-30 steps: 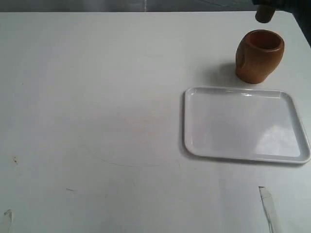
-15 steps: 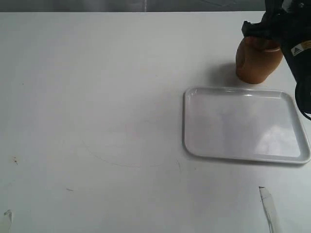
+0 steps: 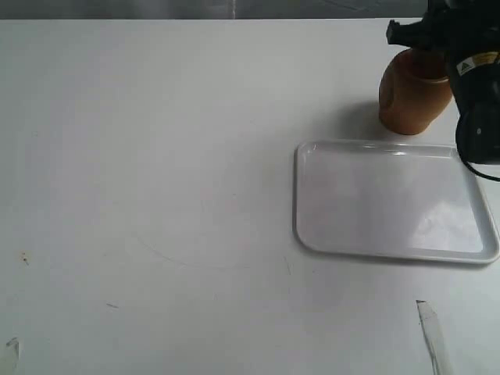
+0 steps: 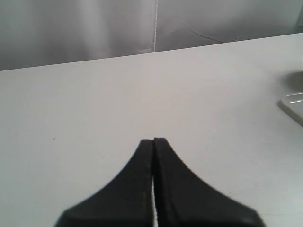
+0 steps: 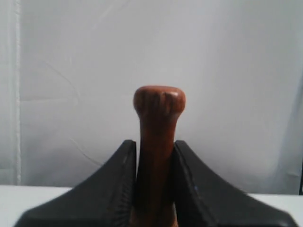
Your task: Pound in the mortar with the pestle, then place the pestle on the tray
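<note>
The light-brown wooden mortar [image 3: 408, 100] stands upright just behind the white tray [image 3: 394, 234], at the table's far right. My right gripper [image 3: 423, 43] hangs right over the mortar's mouth and hides it. In the right wrist view that gripper [image 5: 155, 146] is shut on the shaft of the reddish-brown pestle [image 5: 159, 101], whose knobbed end sticks out past the fingertips. The pestle's other end is hidden. My left gripper [image 4: 154, 141] is shut on nothing above bare table, and a corner of the tray [image 4: 294, 104] shows at that view's edge.
The white table's far edge runs just behind the mortar. A strip of clear tape [image 3: 431, 334] lies near the front right. Small marks [image 3: 25, 258] dot the table's left side.
A second ago only the pestle's end showed above the mortar. The right arm then came down over the mortar's mouth and has since risen slightly. The left gripper's motion is not shown.
</note>
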### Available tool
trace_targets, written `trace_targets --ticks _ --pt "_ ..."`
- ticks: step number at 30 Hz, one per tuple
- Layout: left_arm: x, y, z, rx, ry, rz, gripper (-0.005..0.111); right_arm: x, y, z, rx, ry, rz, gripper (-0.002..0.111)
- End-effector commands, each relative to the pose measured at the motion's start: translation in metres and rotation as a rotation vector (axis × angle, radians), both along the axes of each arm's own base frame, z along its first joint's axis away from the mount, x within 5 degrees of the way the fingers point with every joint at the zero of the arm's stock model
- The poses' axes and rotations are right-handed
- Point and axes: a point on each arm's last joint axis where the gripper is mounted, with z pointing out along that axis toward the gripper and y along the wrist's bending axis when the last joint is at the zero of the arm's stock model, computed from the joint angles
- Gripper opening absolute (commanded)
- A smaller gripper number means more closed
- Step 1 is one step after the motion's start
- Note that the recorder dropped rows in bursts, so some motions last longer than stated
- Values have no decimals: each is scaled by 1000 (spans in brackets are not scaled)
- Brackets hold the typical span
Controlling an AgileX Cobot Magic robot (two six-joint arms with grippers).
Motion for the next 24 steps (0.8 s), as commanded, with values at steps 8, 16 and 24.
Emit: trace_targets --ticks 8,16,24 --pt "0 -1 0 -15 -4 -6 0 6 -5 -26 48 66 -45 0" --pt "0 -1 0 -15 -4 -6 0 -7 -5 49 89 -136 5 0" --pt "0 -1 0 -15 -4 -6 0 4 -6 -68 4 181 -52 0"
